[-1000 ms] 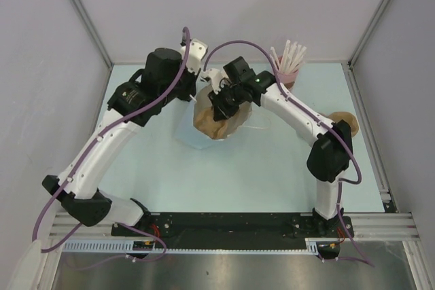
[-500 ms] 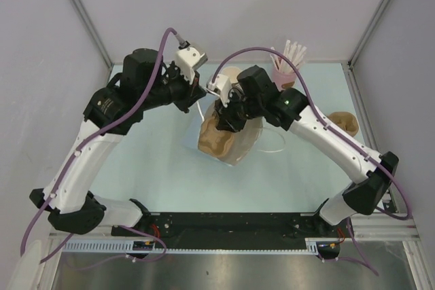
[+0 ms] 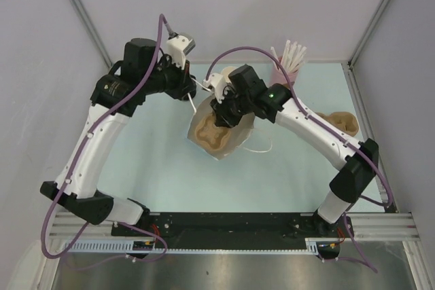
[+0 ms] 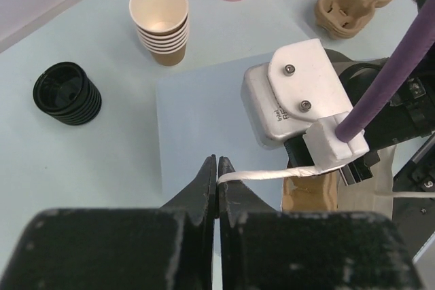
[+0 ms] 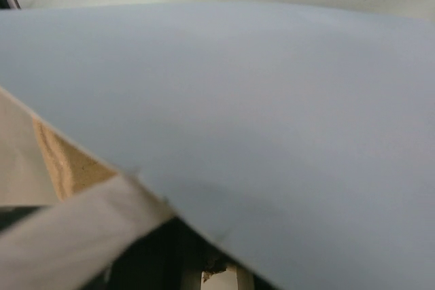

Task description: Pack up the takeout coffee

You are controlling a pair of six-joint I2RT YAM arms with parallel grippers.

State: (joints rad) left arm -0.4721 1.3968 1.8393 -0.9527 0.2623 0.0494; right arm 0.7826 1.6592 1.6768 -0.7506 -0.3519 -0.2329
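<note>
Left wrist view: the left tool (image 4: 217,170) is pinched tight on the white handle (image 4: 262,175) of the pale blue paper bag (image 4: 197,117). Top external: the right tool (image 3: 221,116) sits over the pulp cup carrier (image 3: 212,138) in the bag, and its opening can't be told. The takeout coffee can't be made out.

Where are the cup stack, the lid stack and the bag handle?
cup stack (image 4: 160,22), left wrist view, top cup's inside.
lid stack (image 4: 64,86), left wrist view, top lid.
bag handle (image 4: 265,175), left wrist view, mid-strip.
</note>
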